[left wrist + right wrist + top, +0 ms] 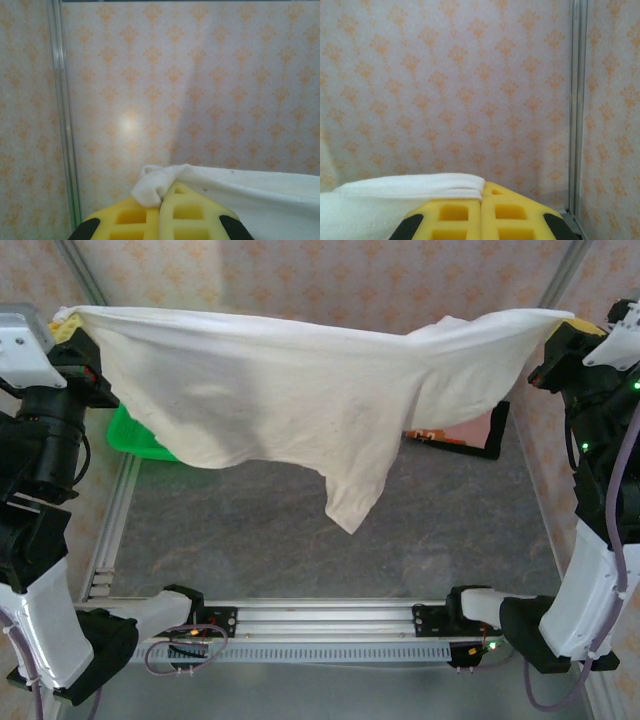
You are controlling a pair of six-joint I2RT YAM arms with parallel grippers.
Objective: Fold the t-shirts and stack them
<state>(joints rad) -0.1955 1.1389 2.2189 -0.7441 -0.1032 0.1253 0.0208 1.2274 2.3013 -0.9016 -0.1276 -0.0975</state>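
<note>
A large cream-white t-shirt [300, 390] hangs stretched in the air between both arms, high above the grey table. My left gripper [68, 328] pinches its top left corner, and a bunch of white cloth [152, 187] sticks out between the shut yellow fingers [125, 217]. My right gripper [575, 330] is shut on the top right corner, where a folded white edge [420, 185] runs into the closed yellow fingers [512, 212]. One sleeve [350, 505] droops lowest near the middle, clear of the table.
A green plastic tub [135, 435] sits at the back left, half hidden behind the cloth. A black frame with pink-orange content [470, 440] stands at the back right. Patterned walls and metal posts [62, 115] enclose the cell. A rail [320, 625] runs along the near edge.
</note>
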